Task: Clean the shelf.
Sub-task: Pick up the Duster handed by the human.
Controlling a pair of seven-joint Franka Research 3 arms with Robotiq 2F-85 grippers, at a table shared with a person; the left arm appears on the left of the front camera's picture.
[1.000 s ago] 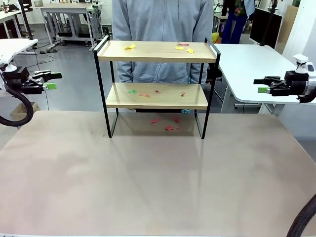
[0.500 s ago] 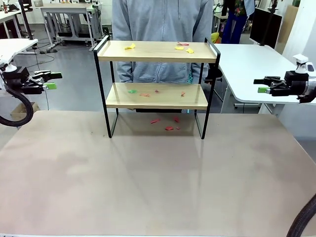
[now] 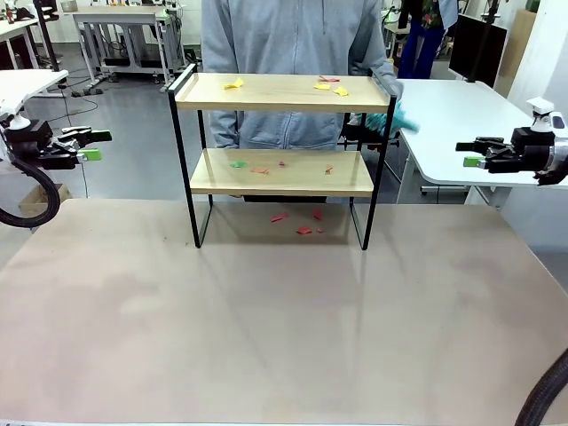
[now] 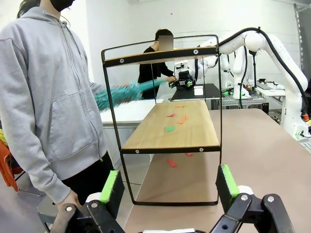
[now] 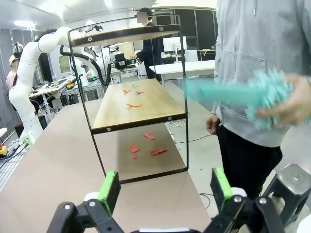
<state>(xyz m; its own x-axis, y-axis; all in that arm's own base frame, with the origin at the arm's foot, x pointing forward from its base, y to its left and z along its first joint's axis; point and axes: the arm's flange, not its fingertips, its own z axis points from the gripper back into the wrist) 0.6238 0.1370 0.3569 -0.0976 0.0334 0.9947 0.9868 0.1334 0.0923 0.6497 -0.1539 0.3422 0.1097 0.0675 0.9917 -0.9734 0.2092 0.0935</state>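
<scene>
The shelf (image 3: 282, 92) has pale, matt wood boards in a thin black metal frame. The desk (image 3: 266, 328) is smooth, matt beige. The scraps (image 3: 304, 230) look like paper. The duster (image 5: 257, 90) is fluffy teal fibre, and the hoodie (image 3: 284, 35) is soft grey cloth.

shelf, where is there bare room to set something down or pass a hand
Free: the top board's middle, between its yellow scraps; the lower board's left end; the table in front of the shelf. Crowded: the lower board's middle, the red scraps under the shelf, and the right end, where a teal duster is.
</scene>
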